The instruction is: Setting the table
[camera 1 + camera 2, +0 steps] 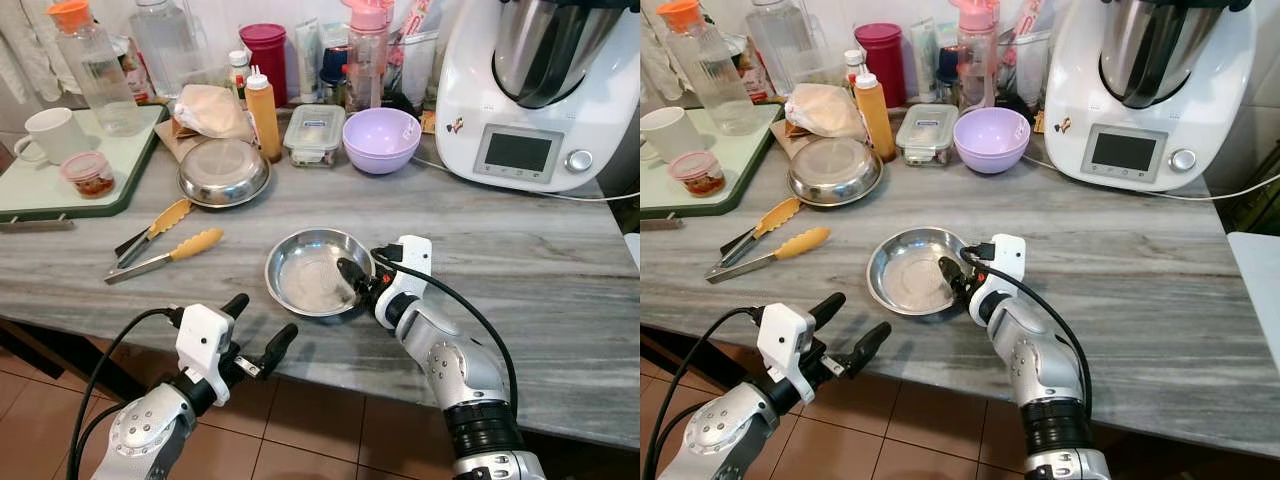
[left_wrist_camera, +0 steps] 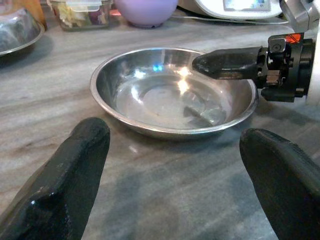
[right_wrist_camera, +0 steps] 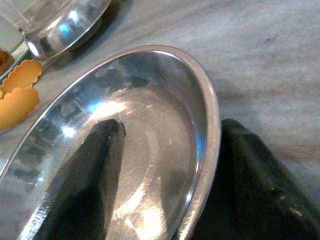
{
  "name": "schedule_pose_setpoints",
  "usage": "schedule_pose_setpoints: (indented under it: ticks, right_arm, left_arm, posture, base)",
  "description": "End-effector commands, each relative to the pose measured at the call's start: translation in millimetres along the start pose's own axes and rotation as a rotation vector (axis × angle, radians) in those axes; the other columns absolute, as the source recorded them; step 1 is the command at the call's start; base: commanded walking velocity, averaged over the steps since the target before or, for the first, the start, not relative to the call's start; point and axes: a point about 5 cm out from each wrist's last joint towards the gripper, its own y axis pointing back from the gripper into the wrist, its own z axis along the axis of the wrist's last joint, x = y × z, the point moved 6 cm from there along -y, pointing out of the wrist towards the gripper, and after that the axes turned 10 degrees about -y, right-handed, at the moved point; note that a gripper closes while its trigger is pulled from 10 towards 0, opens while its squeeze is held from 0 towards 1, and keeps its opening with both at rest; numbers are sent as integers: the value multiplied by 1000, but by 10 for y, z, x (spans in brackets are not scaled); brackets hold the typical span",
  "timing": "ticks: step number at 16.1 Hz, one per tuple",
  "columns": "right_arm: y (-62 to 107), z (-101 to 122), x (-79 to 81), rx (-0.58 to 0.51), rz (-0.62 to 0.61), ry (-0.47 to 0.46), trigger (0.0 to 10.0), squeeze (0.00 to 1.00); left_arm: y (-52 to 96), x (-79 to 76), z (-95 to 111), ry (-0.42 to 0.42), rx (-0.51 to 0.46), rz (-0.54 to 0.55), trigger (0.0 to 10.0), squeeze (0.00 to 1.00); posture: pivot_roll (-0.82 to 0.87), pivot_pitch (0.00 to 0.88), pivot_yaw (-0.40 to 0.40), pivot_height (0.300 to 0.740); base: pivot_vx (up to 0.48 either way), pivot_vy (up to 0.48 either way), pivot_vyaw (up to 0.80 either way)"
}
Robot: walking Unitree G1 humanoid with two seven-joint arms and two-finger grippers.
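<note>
grey marble-look counter (image 1: 520, 250), bearing everything listed. white kitchen machine (image 1: 535, 90) standing at the far right corner. green tray (image 1: 130, 170) sitting at the far left, carrying a white mug (image 1: 45, 135) and a small red-lidded pot (image 1: 88, 173). lilac bowl (image 1: 381, 140) resting before the machine, beside a lidded food box (image 1: 314, 134). steel dish, upturned (image 1: 224, 172), lying near an orange sauce bottle (image 1: 263, 115). yellow-tipped tongs (image 1: 160, 243) lying left of centre. steel bowl (image 1: 310, 270) sitting near the front edge, upright and empty. right gripper (image 1: 357, 283) straddling the bowl's right rim, one finger inside, one outside, seemingly pinching it though not yet closing fully. left gripper (image 1: 255, 335) hovering just off the counter's front edge, fingers spread wide, holding nothing, pointing toward the bowl. judging the task barely begun: bowl being grasped, nothing yet being laid out at a place, remaining dishes and utensils waiting untouched.
</note>
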Motion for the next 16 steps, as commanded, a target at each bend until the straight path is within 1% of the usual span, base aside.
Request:
schedule_pose_setpoints:
  ticks: [1, 5, 9, 10, 11, 12, 13, 14, 15, 16]
  right_arm:
    - [6, -40, 115, 15, 47, 60, 10000, 1000]
    - [92, 229, 85, -95, 14, 144, 10000, 1000]
    - [201, 381, 44, -168, -18, 196, 10000, 1000]
    - [265, 517, 129, -230, 4, 274, 10000, 1000]
    - [300, 590, 212, -260, 31, 326, 10000, 1000]
    - [366, 699, 359, -313, 76, 423, 10000, 1000]
    - [403, 740, 426, -337, 97, 473, 10000, 1000]
    - [461, 777, 492, -369, 121, 532, 10000, 0]
    - [485, 775, 515, -374, 139, 532, 10000, 0]
    - [509, 763, 460, -373, 118, 552, 10000, 0]
  left_arm:
    - [10, 20, -24, -3, 11, 7, 10000, 0]
    - [10, 8, -21, -3, 13, 3, 10000, 0]
    - [-4, 11, -8, -5, 11, 0, 10000, 0]
    - [-4, 18, -5, -5, 11, 3, 10000, 0]
    - [-5, 29, 4, -6, 7, 12, 10000, 0]
    - [-9, 62, 37, -6, -7, 36, 10000, 0]
    - [-10, 78, 49, -3, -11, 49, 10000, 0]
    - [-19, 92, 80, 4, -21, 68, 10000, 0]
    - [-25, 102, 110, 9, -33, 82, 10000, 0]
    - [-26, 130, 154, 10, -50, 116, 10000, 0]
  posture:
    - [-119, 82, 60, 740]
    - [-124, 83, 66, 740]
    - [-126, 82, 68, 740]
    - [-127, 82, 69, 740]
    - [-128, 82, 70, 740]
    - [-128, 82, 70, 740]
    - [-128, 82, 70, 740]
    - [-128, 82, 68, 740]
    - [-128, 82, 68, 740]
    - [-126, 83, 62, 740]
  base:
    - [0, 0, 0]
    - [0, 0, 0]
    - [0, 0, 0]
    - [0, 0, 0]
    - [0, 0, 0]
    - [0, 0, 0]
    - [0, 0, 0]
    - [0, 0, 0]
    - [0, 0, 0]
    - [0, 0, 0]
